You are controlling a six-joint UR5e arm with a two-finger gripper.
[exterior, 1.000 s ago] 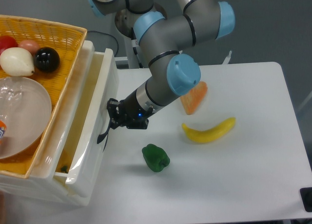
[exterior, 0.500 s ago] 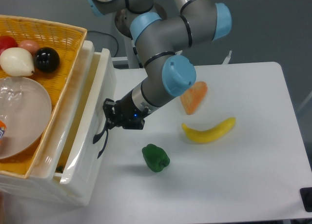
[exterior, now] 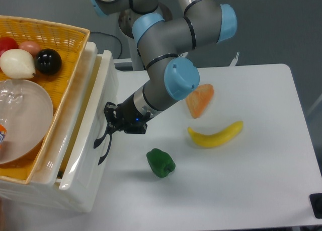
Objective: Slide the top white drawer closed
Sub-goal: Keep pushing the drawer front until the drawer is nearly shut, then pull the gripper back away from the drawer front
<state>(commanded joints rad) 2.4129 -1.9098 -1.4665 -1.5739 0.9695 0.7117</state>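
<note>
So the top white drawer (exterior: 95, 135) has slid further left into the cabinet since a second ago, and the pincer (exterior: 111, 124) went left with it, with only a thin slot of the drawer's inside showing now where there was a wider gap before. The pincer is right up against the drawer front at the curved black handle (exterior: 104, 143), but honestly I can't tell whether its fingers are spread or pinched, it's all just dark against dark from this angle. The drawer sits at the left edge of the counter (exterior: 241, 180), under the yellow wicker basket (exterior: 60, 45), which has a clear bowl (exterior: 22, 120) and some round fruit in it. Out on the counter, a green pepper (exterior: 160, 163) lies near the handle, a banana (exterior: 215, 135) is further right, and an orange slice-looking thing (exterior: 200, 101) sits just beyond the banana, partly behind the arm.
</note>
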